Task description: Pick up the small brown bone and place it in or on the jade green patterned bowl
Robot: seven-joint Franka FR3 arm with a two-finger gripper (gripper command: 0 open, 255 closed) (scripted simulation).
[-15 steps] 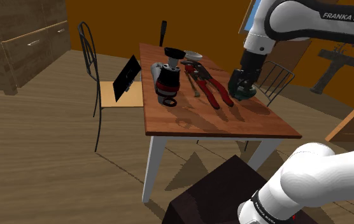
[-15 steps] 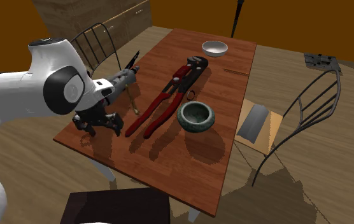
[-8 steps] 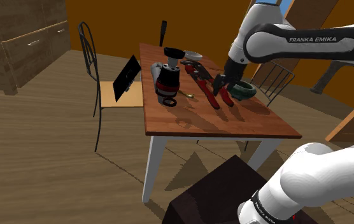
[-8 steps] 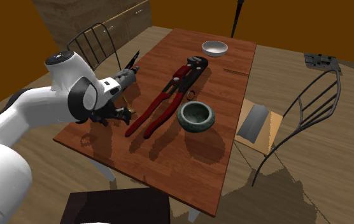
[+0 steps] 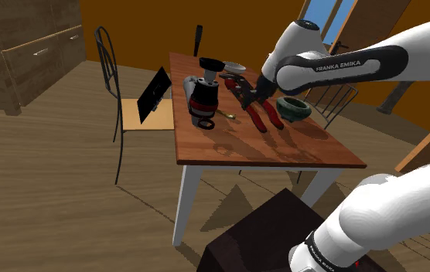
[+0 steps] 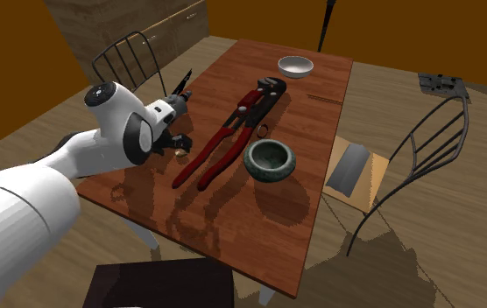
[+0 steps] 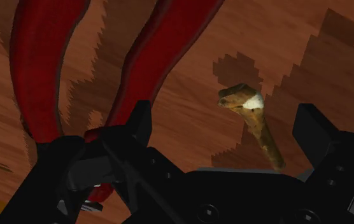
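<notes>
The small brown bone (image 7: 253,119) with a pale patch near its knob lies on the wooden table (image 6: 233,219), beside the red handles of a big wrench (image 6: 230,131). My gripper (image 7: 225,118) hovers open just over it. Its fingers (image 7: 141,121) stand apart on either side of the bone without touching it. In the second exterior view the gripper (image 6: 174,142) is at the table's left edge, with the bone (image 6: 181,153) just below it. The dark green patterned bowl (image 6: 269,160) sits on the other side of the wrench, also seen as the bowl (image 5: 292,108) in the shoulder view.
A white bowl (image 6: 295,65) stands at the far end of the table. A black, red and silver appliance (image 5: 202,96) lies near the gripper (image 5: 254,90). Wire chairs (image 6: 426,149) flank the table, one chair (image 5: 111,81) carrying a dark flat object (image 5: 155,91).
The arm moved farther in over the table and now hangs over the bone. The fingers stayed open; the bone has shifted and turned, the bowl has not moved.
</notes>
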